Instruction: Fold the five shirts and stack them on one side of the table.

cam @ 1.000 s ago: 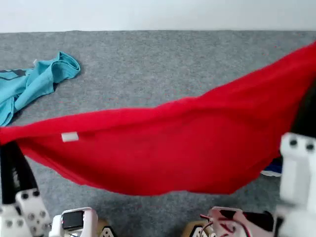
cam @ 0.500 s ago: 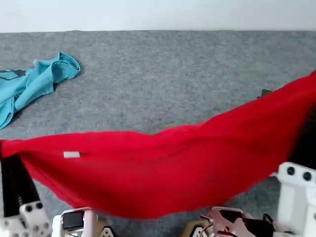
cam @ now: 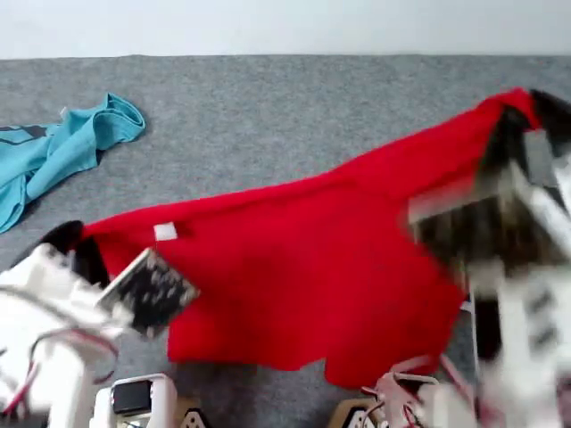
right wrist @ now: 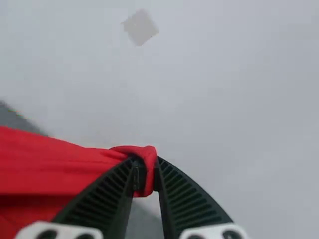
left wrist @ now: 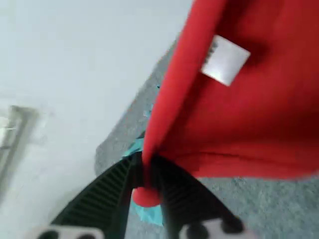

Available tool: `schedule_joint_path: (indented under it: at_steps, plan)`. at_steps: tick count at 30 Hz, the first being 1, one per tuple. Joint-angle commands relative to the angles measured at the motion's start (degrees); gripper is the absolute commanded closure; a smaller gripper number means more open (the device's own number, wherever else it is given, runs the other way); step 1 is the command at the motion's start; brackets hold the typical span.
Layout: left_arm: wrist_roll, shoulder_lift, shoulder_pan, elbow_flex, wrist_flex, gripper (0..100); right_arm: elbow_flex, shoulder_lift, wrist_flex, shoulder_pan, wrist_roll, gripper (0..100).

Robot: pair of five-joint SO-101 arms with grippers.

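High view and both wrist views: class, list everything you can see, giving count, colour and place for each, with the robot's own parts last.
red shirt: 1, red, stretched above the middle of the table between the two grippers
tag: 1, white, on the red shirt near its left end
teal shirt: 1, teal, crumpled at the table's left edge
table: 1, grey cover, under everything
left gripper: 1, black fingers, shut on one end of the red shirt
right gripper: 1, black fingers, shut on the other end
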Motion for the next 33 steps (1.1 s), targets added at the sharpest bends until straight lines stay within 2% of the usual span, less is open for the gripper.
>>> schedule_joint_path:
  at_steps: [1,5,10,14,17,20,23,33]
  plan:
    - [-0.97,0.0,-0.35,9.45,-10.2,100,5.1,4.44,1.63,0.31,-1.23,98.8]
    - [-1.05,0.44,0.0,22.11,-29.89,100,9.23,8.75,-1.01,0.31,-1.23,98.8]
    - [-1.32,0.62,0.09,36.09,-54.86,100,13.89,15.69,-10.68,0.31,-1.23,98.8]
    - [-8.44,0.7,0.97,46.2,-70.68,100,16.09,22.64,-18.77,0.22,-1.23,98.8]
    - [-12.57,0.79,2.55,52.53,-79.38,100,16.26,27.82,-23.87,0.22,-1.23,98.8]
    - [-13.45,2.9,4.13,55.43,-84.22,100,16.26,32.22,-28.35,0.22,-1.23,98.8]
    - [-13.36,9.67,4.04,53.32,-86.33,100,16.26,36.0,-32.84,0.22,-1.23,98.8]
    - [-7.03,38.24,4.13,31.25,-86.68,100,16.26,44.0,-46.11,-1.63,-1.23,98.8]
